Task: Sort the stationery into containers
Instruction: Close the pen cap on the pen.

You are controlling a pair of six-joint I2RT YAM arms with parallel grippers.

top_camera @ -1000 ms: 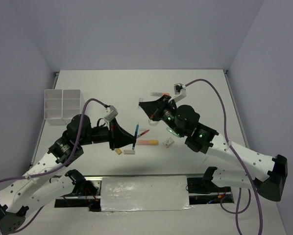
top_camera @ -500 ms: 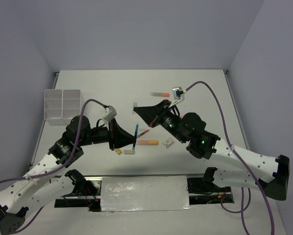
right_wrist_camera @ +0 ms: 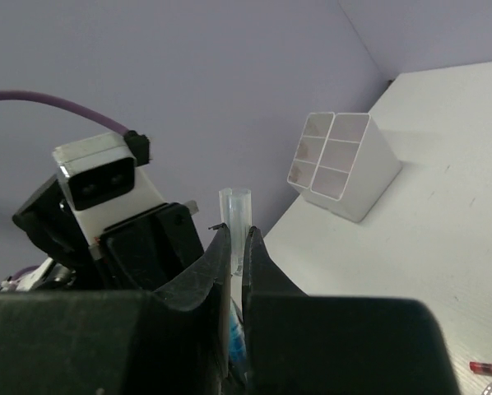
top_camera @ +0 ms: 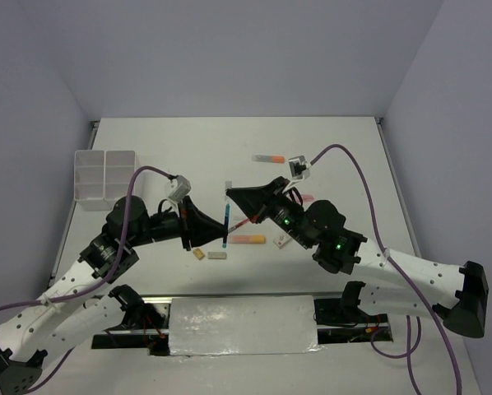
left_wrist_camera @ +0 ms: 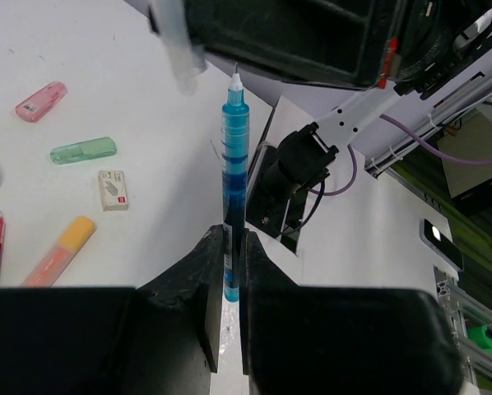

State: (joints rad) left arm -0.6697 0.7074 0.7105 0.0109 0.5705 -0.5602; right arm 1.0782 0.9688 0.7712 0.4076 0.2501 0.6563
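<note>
Slim translucent blue pen (left_wrist_camera: 234, 185), white tip bare, is pinched by the left gripper (left_wrist_camera: 232, 267) over the white table (top_camera: 336, 148) — lower end sticking out past the fingers; a clear plastic cap (right_wrist_camera: 235, 206) is clamped in the right gripper (right_wrist_camera: 236, 247).

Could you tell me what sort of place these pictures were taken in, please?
Probably a robotics lab test cell: a white table enclosed by plain lilac walls, with the left arm and right arm bolted at its near edge.
</note>
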